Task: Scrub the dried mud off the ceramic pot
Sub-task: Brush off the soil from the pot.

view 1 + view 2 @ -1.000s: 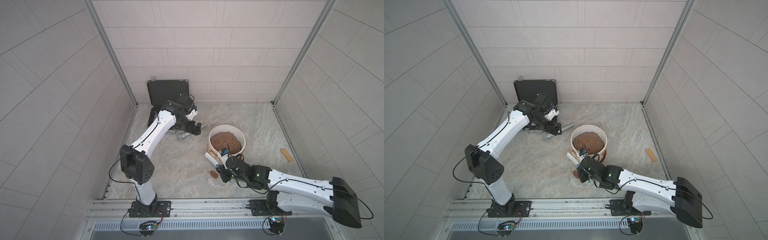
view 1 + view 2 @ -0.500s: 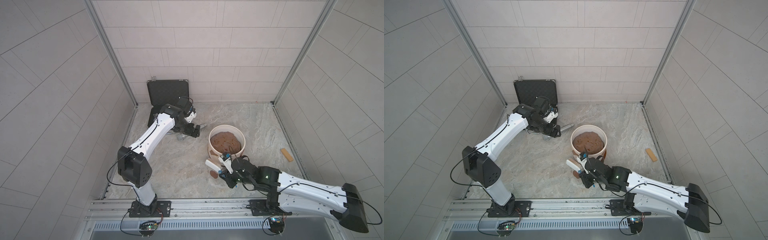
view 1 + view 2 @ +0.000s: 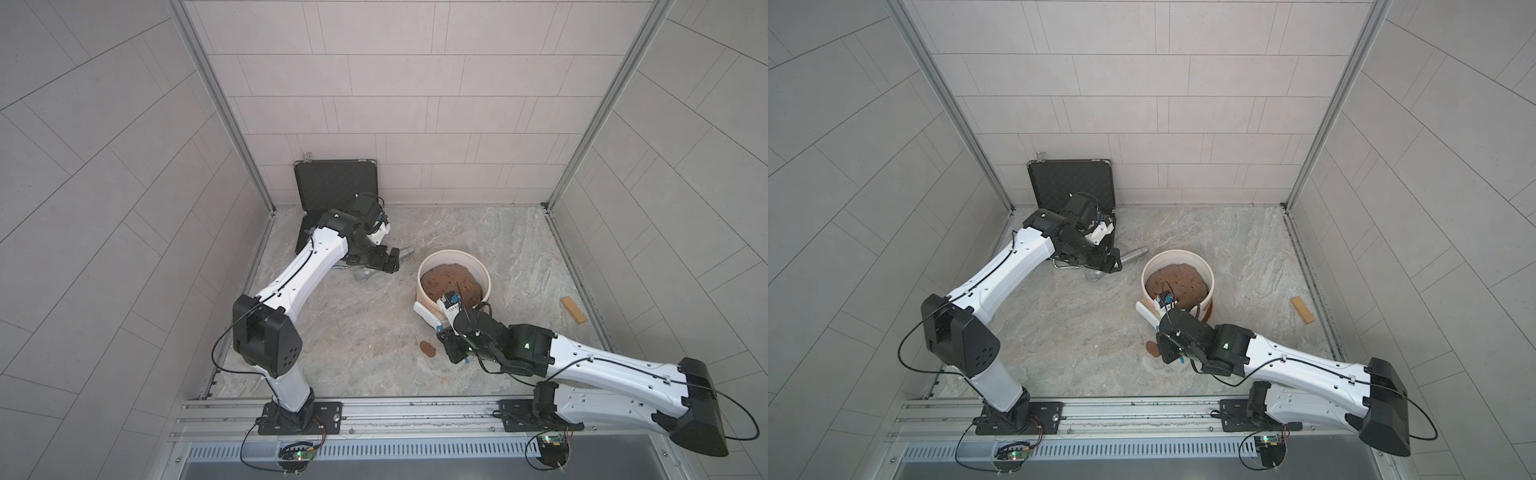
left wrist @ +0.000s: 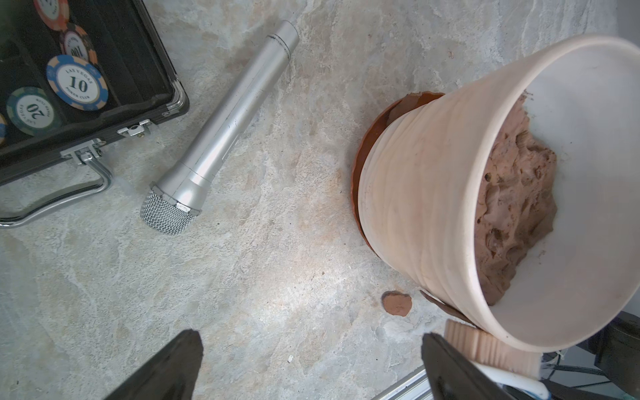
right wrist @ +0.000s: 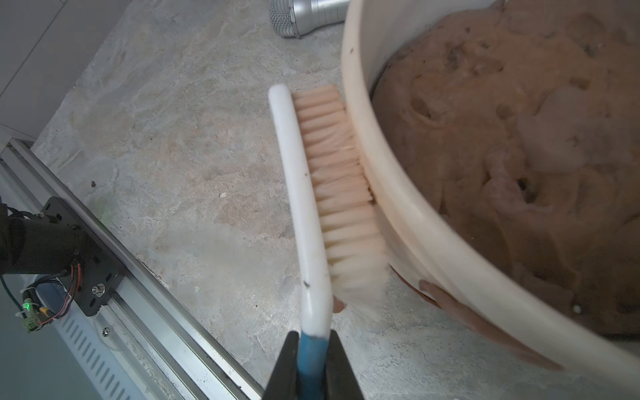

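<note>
**Desk:** Where do we stand?

**Field:** Our right gripper (image 5: 313,341) pinches the blue end of the brush (image 5: 298,194). The bristles press against the ceramic pot (image 5: 408,221) just under its rim, and the handle runs along the wall.

**Desk:** And the dried mud (image 4: 396,303)?

**Field:** One patch lies loose on the surface (image 4: 277,263). Another, we think, clings to the wall near the bristles' gripper end. Our left gripper (image 4: 311,367) hangs spread and empty, farther off.

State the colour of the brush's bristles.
Pale peach bristles; best seen in the right wrist view.
</note>
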Controlling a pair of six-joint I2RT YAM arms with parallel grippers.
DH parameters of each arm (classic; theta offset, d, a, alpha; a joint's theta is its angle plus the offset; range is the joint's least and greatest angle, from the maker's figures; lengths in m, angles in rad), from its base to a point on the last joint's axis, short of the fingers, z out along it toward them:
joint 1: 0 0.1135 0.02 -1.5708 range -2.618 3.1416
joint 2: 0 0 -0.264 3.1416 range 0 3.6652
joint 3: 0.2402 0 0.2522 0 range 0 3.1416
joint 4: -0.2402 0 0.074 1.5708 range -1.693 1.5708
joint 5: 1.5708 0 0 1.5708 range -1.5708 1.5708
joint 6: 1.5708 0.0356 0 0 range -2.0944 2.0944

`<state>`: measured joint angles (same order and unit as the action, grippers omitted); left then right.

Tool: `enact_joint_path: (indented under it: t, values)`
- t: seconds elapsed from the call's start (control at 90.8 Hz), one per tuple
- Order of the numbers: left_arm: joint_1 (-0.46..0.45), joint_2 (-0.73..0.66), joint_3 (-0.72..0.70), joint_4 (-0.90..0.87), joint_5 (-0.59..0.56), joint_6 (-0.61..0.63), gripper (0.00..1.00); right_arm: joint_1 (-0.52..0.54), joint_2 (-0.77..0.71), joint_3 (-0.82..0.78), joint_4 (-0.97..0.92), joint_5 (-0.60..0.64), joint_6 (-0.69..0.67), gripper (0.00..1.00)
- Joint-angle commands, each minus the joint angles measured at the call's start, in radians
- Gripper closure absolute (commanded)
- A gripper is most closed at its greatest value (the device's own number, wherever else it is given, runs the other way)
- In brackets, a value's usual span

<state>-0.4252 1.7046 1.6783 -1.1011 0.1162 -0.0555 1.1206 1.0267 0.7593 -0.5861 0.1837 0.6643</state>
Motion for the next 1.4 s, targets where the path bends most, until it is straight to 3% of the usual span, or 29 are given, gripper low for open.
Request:
enact_joint_path:
  t: [0.0,0.209,0.727,0.903,0.991,1.079,1.277,1.387]
  values:
    - [0.011,-0.033,-0.015,0.004,0.025,-0.01,0.0,0.01,0.011,0.019,-0.08,0.146,0.123,1.0]
    - [0.012,-0.031,-0.02,0.004,0.049,-0.009,0.0,0.01,0.061,0.009,-0.123,0.307,0.184,1.0]
    - [0.013,-0.003,-0.021,0.005,0.07,-0.011,0.0,0.095,0.224,0.01,-0.139,0.231,0.155,1.0]
    - [0.014,0.009,-0.005,-0.007,0.083,-0.014,0.0,0.195,0.179,-0.021,-0.01,0.033,0.011,1.0]
    - [0.014,0.003,-0.001,-0.012,0.087,-0.01,0.0,0.286,0.15,-0.021,0.042,0.001,-0.042,1.0]
    - [0.014,-0.011,-0.015,0.0,0.085,-0.01,0.0,0.306,0.114,0.0,0.055,-0.029,-0.074,1.0]
    - [0.014,-0.014,-0.05,0.03,0.1,-0.03,0.0,0.306,-0.051,-0.012,0.064,0.051,-0.094,1.0]
    - [0.008,0.013,-0.026,0.013,0.199,-0.042,0.0,0.288,-0.132,-0.04,0.042,0.091,-0.07,1.0]
